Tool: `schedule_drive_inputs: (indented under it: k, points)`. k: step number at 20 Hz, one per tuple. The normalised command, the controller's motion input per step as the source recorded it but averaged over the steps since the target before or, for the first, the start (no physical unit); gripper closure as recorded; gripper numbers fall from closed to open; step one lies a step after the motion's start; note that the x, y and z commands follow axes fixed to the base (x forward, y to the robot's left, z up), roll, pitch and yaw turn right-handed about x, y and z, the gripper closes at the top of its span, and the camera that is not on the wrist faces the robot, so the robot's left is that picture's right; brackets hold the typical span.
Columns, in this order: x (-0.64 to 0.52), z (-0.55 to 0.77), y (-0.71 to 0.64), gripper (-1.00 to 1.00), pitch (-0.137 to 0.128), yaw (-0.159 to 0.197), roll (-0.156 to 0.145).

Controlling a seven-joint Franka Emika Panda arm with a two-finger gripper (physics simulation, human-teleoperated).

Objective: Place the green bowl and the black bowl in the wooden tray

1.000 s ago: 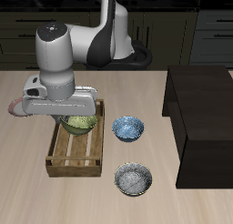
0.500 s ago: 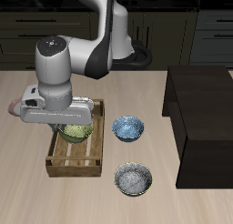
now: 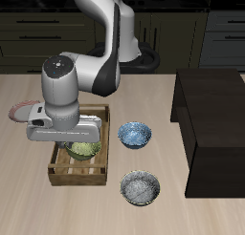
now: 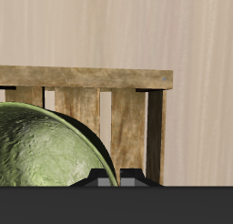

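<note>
The green bowl (image 3: 85, 150) hangs low inside the wooden tray (image 3: 81, 177), between its walls. My gripper (image 3: 78, 143) is shut on the bowl's rim, and the hand hides most of the fingers in the exterior view. In the wrist view the green bowl (image 4: 45, 150) fills the space beside a fingertip (image 4: 116, 180), with the tray's wall (image 4: 91, 77) and slats behind it. The black bowl (image 3: 141, 188) with its speckled grey-white inside sits on the table near the front edge, beside the tray.
A blue patterned bowl (image 3: 134, 135) sits on the table beside the tray, farther back than the black bowl. A large dark block (image 3: 215, 119) stands on the table beside both bowls.
My arm has moved toward the table's front and lowered, carrying the green bowl from the tray's back part down toward its middle. The other bowls have not moved.
</note>
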Motion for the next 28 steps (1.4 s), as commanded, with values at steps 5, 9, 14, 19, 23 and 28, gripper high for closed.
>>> schedule_drive_inputs:
  k: [5,9,14,19,23,28]
  points:
    - [0.05,-0.21,0.11,1.00,0.018,0.078,-0.045]
    - [0.02,-0.16,0.12,-1.00,0.017,0.035,-0.009]
    - [-0.04,-0.05,0.13,-1.00,0.002,0.044,0.045]
    - [-0.08,0.07,0.14,-1.00,-0.004,0.026,0.038]
    - [-0.17,0.37,0.23,-1.00,-0.037,0.002,-0.007]
    - [-0.23,0.80,0.25,-1.00,-0.132,0.058,-0.027]
